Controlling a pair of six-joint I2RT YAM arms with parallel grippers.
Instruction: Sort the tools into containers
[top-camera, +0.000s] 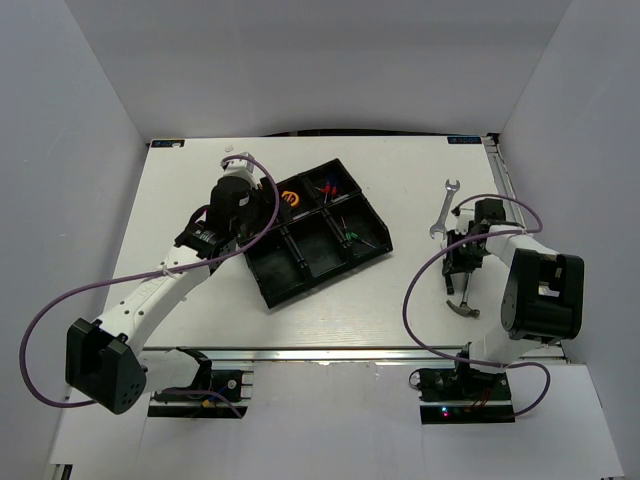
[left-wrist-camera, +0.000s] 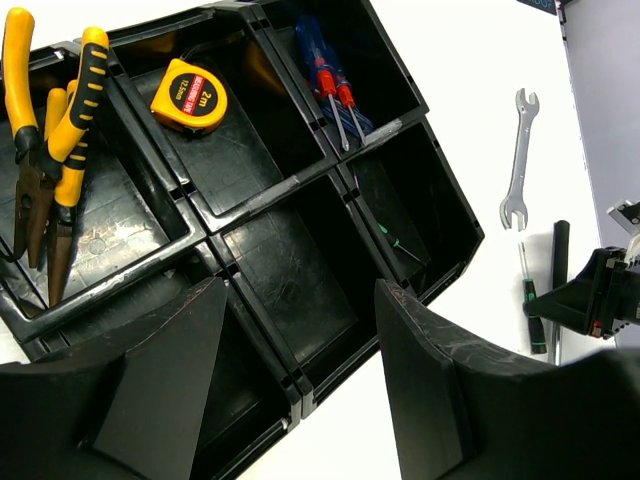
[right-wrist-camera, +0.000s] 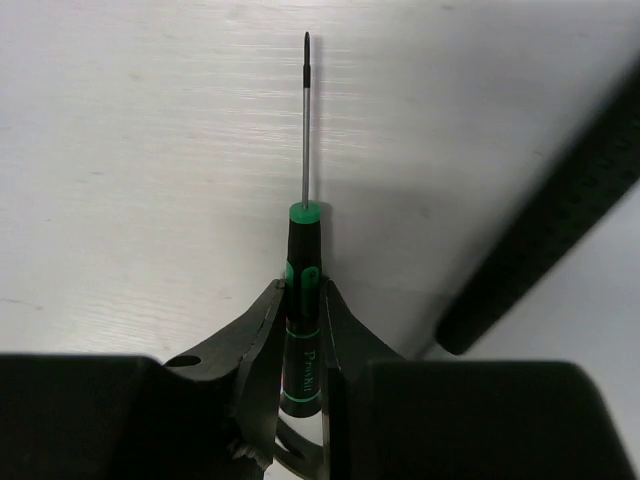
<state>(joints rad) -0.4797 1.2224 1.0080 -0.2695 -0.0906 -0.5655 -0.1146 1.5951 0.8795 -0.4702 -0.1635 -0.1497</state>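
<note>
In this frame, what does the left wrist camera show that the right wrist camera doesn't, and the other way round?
Only the left wrist: the black tray holding yellow pliers, a tape measure and red-blue screwdrivers, plus the wrench on the white table. Only the right wrist: a close look at the right pincer shut on the handle of the green-black screwdriver, with lettering on it. Both: that screwdriver, the black handle beside it, and the table.

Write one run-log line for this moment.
right claw: shut on green-black screwdriver | left claw: open over tray | wrench, hammer: on table
</note>
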